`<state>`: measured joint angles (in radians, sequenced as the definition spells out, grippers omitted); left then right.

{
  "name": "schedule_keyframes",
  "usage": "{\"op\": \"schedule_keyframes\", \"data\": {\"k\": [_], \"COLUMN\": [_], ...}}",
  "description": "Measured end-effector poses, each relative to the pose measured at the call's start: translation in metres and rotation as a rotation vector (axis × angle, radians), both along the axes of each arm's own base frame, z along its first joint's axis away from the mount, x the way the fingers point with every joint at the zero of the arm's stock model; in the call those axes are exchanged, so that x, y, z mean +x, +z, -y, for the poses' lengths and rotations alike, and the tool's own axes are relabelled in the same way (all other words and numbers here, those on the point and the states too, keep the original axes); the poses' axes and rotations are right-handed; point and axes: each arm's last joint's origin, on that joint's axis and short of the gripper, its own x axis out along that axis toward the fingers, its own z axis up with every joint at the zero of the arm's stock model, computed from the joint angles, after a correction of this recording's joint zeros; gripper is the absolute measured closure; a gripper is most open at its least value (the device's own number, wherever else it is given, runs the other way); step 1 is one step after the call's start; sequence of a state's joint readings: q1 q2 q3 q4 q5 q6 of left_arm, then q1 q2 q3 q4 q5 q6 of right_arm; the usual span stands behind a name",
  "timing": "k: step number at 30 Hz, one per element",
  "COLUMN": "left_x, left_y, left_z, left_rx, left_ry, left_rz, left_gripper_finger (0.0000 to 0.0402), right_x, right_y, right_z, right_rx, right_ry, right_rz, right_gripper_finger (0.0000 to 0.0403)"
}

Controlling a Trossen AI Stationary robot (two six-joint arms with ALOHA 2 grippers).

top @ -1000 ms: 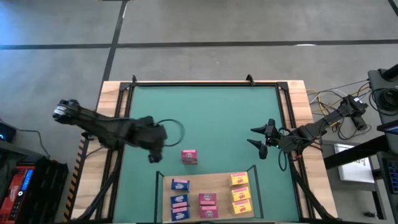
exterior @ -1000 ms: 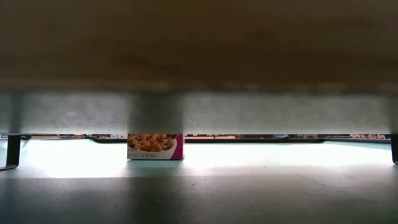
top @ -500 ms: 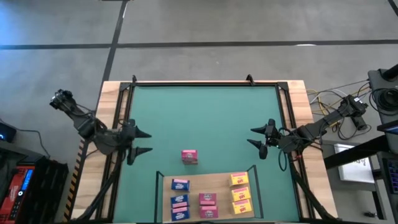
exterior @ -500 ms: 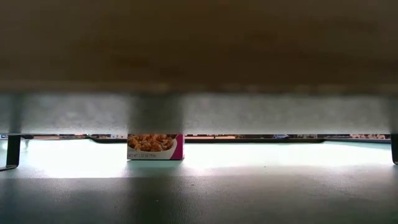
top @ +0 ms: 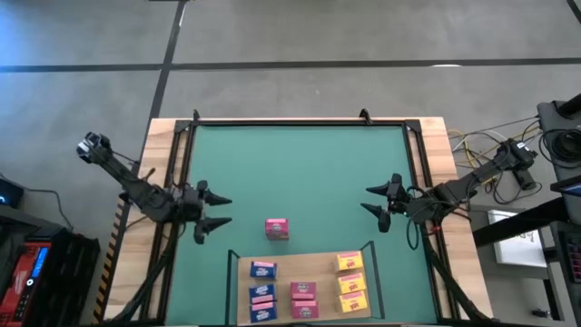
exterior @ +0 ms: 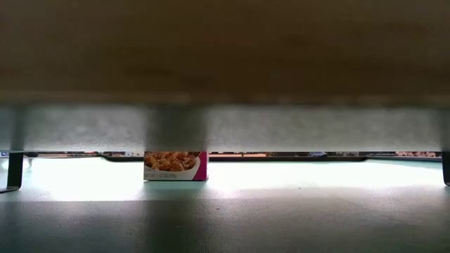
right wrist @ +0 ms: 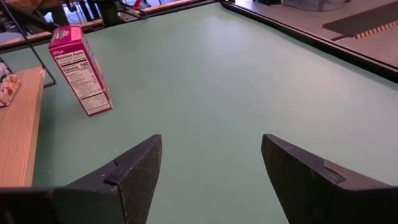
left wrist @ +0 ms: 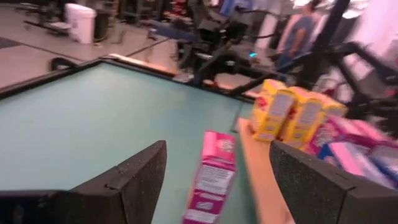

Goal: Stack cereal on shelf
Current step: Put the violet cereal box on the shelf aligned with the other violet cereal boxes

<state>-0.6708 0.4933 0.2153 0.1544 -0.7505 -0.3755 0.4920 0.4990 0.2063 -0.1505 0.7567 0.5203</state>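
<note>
One pink cereal box [top: 277,228] stands upright on its bottom on the green mat, just beyond the shelf's far edge; the low view shows the same box [exterior: 176,166]. The shelf [top: 322,272], a light-wood board with dark corner posts, lies at the near edge. On it lie several cereal boxes: blue [top: 262,292], pink [top: 303,299] and yellow [top: 350,282]. My left gripper [top: 227,211] is open at the mat's left side, pointing level at the pink box [left wrist: 214,177], apart from it. My right gripper [top: 366,200] is open at the mat's right side, aimed across the mat past that box's far side.
A dark metal frame [top: 300,121] rims the green mat [top: 300,168], with wooden table strips outside it. The mat's far half is bare. Cables and equipment [top: 545,145] sit off the table's right side. Beyond the table the left wrist view shows a person [left wrist: 298,37].
My left gripper has drawn back from beside the pink box toward the table's left edge and tipped from pointing down to level. Then it edged slightly back toward the box. The pink box has stayed upright in place.
</note>
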Motion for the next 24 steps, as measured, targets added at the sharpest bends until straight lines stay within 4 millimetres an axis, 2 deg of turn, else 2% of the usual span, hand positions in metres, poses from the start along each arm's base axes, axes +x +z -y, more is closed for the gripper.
{"op": "schedule_keyframes", "data": {"k": [8, 13, 15, 20, 24], "left_x": [0.002, 0.006, 0.007, 0.012, 0.017], "left_y": [-0.005, 0.0, 0.0, -0.005, -0.009], "left_z": [0.002, 0.003, 0.004, 0.008, 0.008], "left_rx": [-0.023, 0.01, 0.011, 0.037, 0.07], "left_ry": [-0.003, 0.047, 0.047, 0.046, 0.062], "left_rz": [0.037, 0.085, 0.086, 0.064, 0.04], "left_gripper_finger": [0.0134, 0.0134, 0.0134, 0.0134, 0.0134], "right_x": [0.0, -0.004, -0.005, -0.005, -0.005], "right_y": [0.001, 0.006, 0.008, 0.008, 0.008], "right_z": [0.0, 0.009, 0.01, 0.01, 0.01], "right_rx": [0.008, -0.006, -0.032, -0.107, -0.103], "right_ry": [-0.021, -0.321, -0.372, -0.355, -0.357], "right_rz": [0.015, 0.162, 0.182, 0.144, 0.146], "right_gripper_finger": [0.0138, 0.0138, 0.0138, 0.0138, 0.0138]}}
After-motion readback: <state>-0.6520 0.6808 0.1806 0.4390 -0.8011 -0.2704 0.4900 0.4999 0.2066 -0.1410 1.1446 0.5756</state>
